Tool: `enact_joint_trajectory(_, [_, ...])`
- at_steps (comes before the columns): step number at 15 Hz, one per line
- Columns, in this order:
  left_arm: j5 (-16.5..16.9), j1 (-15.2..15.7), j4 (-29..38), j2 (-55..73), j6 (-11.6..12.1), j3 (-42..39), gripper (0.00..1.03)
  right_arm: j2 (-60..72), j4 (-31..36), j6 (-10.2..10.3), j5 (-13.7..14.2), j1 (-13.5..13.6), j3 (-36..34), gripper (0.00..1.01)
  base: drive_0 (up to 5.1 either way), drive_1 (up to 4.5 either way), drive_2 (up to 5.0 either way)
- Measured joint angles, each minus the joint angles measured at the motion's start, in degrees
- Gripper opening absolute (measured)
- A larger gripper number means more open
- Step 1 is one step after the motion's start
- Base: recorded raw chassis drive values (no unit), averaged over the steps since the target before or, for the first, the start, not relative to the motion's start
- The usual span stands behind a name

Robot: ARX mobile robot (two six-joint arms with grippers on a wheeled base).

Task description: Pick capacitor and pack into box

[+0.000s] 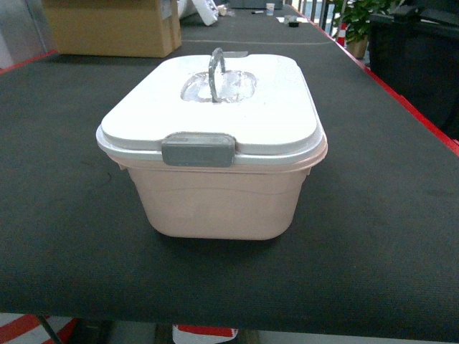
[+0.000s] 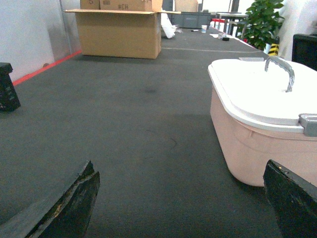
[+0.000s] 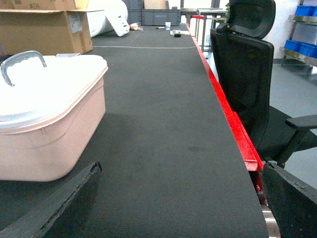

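Note:
The box (image 1: pixel 215 201), a pale peach-pink tub, stands in the middle of the black table with its white lid (image 1: pixel 272 115) on. The grey handle (image 1: pixel 215 70) is upright and a grey latch (image 1: pixel 198 150) sits on the near side. The capacitor is out of view. Neither gripper shows in the head view. My left gripper (image 2: pixel 181 203) is open low over the mat, empty, with the box (image 2: pixel 247 144) just to its right. My right gripper (image 3: pixel 181 203) is open too, holding nothing, with the box (image 3: pixel 49 139) to its left.
A brown cardboard carton (image 1: pixel 115 29) stands at the far left of the table. The table's red edge (image 3: pixel 228 114) runs along the right, with a black office chair (image 3: pixel 247 74) beyond it. A small black object (image 2: pixel 7 87) sits at the left, and a potted plant (image 2: pixel 262 22) is far off.

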Motion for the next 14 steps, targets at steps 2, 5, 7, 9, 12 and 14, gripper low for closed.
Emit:
enact_joint_trajectory(2, [0.0,0.0,0.0,0.0,0.0,0.0,0.98,0.0,0.0,0.0,0.0,0.0,0.0,0.98,0.0,0.0,0.0])
enact_joint_trajectory(5, [0.0,0.0,0.0,0.0,0.0,0.0,0.98,0.0,0.02,0.0,0.0,0.0,0.0,0.98,0.0,0.0,0.0])
enact_joint_trajectory(7, [0.0,0.0,0.0,0.0,0.0,0.0,0.98,0.0,0.0,0.0,0.0,0.0,0.0,0.98,0.0,0.0,0.0])
enact_joint_trajectory(9, [0.0,0.0,0.0,0.0,0.0,-0.02,0.98,0.0,0.0,0.0,0.0,0.0,0.0,0.98,0.0,0.0,0.0])
enact_joint_trajectory(12, [0.0,0.0,0.0,0.0,0.0,0.0,0.98,0.0,0.0,0.0,0.0,0.0,0.0,0.98,0.0,0.0,0.0])
enact_joint_trajectory(14, [0.0,0.0,0.0,0.0,0.0,0.0,0.98,0.0,0.0,0.0,0.0,0.0,0.0,0.98,0.0,0.0,0.0])
